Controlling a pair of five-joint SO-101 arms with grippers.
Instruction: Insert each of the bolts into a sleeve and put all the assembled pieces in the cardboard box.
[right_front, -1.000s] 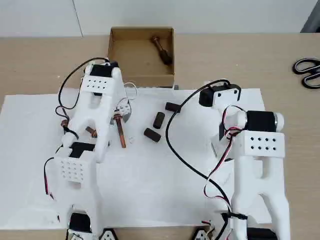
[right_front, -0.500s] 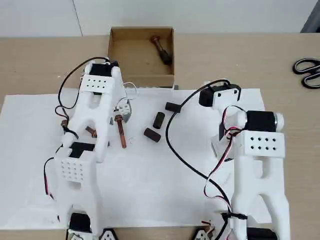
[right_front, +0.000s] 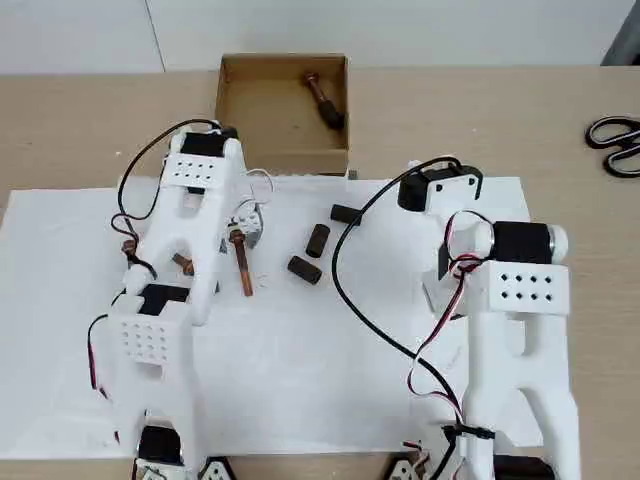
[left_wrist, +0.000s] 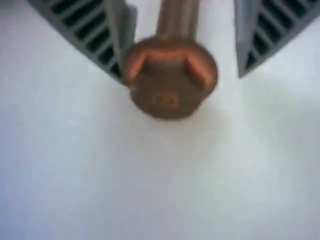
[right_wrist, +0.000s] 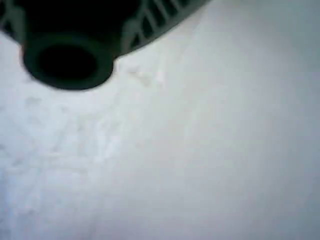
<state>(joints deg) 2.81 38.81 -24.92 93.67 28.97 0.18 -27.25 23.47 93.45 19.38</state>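
- Shifted only slightly since a second ago: left arm's wrist and its cable. Copper-coloured hex-headed metal bolt (right_front: 241, 262) unmoved.
- Lying flat on white paper sheet (right_front: 300, 370), long axis running near-to-far across the table. Head toward open brown cardboard box (right_front: 240, 110), tip toward the arm bases.
- Left gripper (left_wrist: 182, 42): spread wide, straddling the shank just behind the head, one finger (left_wrist: 107, 35) close against the head, nothing clamped.
- Right gripper (right_wrist: 75, 30): closed, by appearance, on black tubular sleeve (right_wrist: 67, 62), held off the paper, bore facing the wrist camera.
- Step judged in hand: picking up this bolt.
- Next move, as judged: close on the shank, lift, line the tip up with the sleeve bore.
- Noted: one assembled piece (right_front: 322, 98) already in the box.
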